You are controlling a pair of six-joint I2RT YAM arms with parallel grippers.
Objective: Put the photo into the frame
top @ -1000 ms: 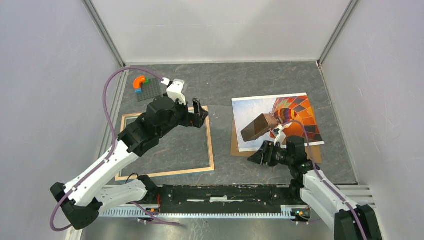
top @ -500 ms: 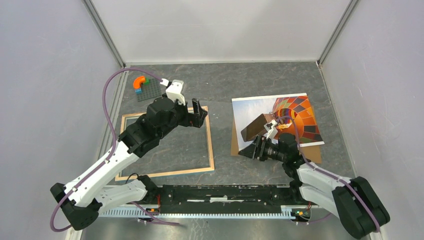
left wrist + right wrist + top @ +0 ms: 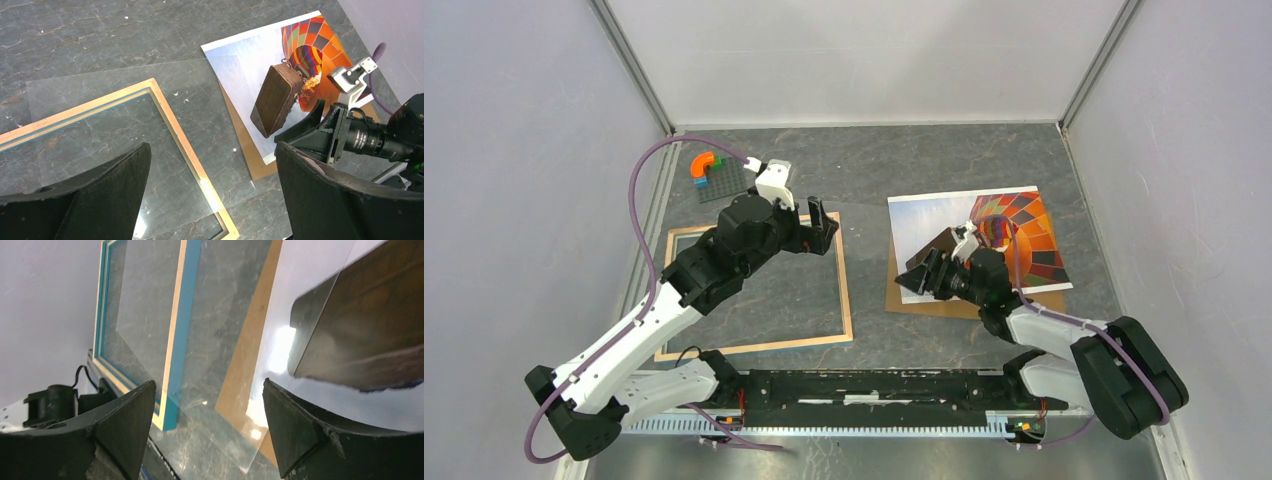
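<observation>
Resting: glossy rectangular photo (image 3: 927,222) on brown board (image 3: 248,162) | thin wooden frame (image 3: 754,347) | both jaws wide, empty

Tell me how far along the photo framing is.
Done: nothing placed; the frame holds no photo. In hand: the right gripper, open, is low at the photo's left edge, holding nothing. Remaining: lift the photo off the brown board and lay it in the frame.

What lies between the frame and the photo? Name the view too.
A clear pane lies over that strip of grey table, overlapping the frame and reaching the brown backing board under the photo. The left wrist view shows it.
</observation>
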